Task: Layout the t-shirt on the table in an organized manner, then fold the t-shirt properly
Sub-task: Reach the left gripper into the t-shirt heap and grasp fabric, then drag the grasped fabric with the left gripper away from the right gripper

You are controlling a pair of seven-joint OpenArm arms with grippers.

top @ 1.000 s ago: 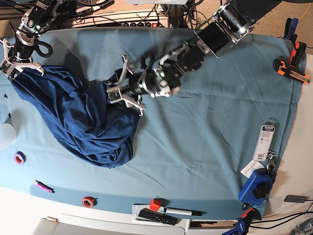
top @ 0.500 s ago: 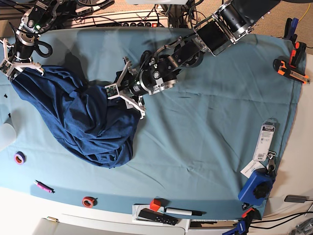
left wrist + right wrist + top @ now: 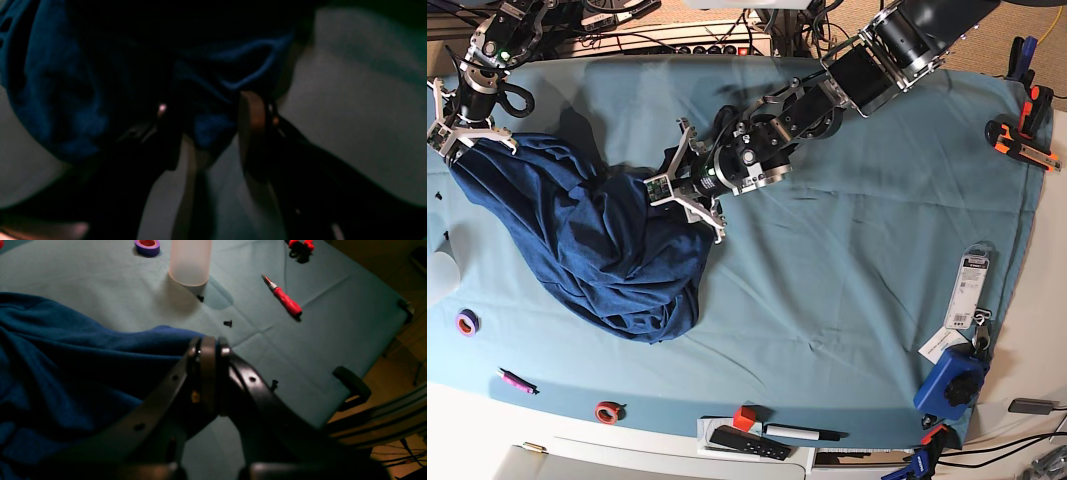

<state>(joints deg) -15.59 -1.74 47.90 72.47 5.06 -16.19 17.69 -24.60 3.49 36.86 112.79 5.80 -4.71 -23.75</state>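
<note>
The dark blue t-shirt [image 3: 597, 240] lies bunched on the left part of the teal table [image 3: 847, 260]. My right gripper [image 3: 462, 135] is at the shirt's far left corner. In the right wrist view it [image 3: 207, 346] is shut on the shirt's edge [image 3: 66, 350]. My left gripper [image 3: 672, 190] is at the shirt's right edge. In the left wrist view its fingers [image 3: 252, 133] stand apart around a fold of blue cloth [image 3: 210, 130], low over the table, and the gripper [image 3: 211, 133] is open.
A frosted cup [image 3: 190, 261], purple tape roll [image 3: 147, 245], red screwdriver [image 3: 283, 300] and small black screws [image 3: 228, 323] lie near the shirt's left end. A pink pen [image 3: 515, 380], red tape roll [image 3: 608, 411], remote [image 3: 747, 442], blue device [image 3: 952, 380] and orange tools [image 3: 1022, 140] line the edges.
My left gripper has shifted slightly down at the shirt's right edge and its wrist has turned. The right gripper and the shirt have not visibly moved.
</note>
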